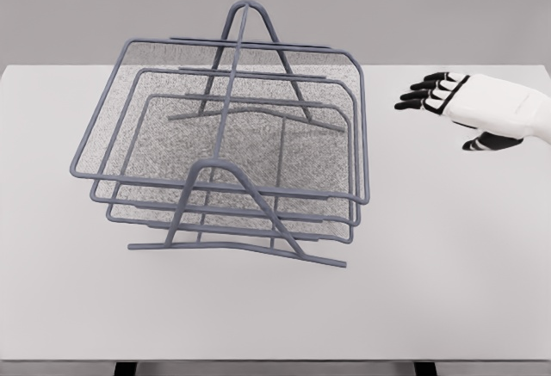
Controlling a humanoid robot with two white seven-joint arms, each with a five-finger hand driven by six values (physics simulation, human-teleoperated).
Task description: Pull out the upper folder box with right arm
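Well left of the right hand's (482,109) spread, empty fingers (424,92) sits the upper folder box (219,118)

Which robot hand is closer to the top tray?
Right. The right hand hovers open just to the right of the top tray, not touching it. The left hand is out of view.

A bare simulated test setup, office-like. A plain white desk (448,290) carries a wire folder rack (228,148). Behind is a blank grey wall (86,6).
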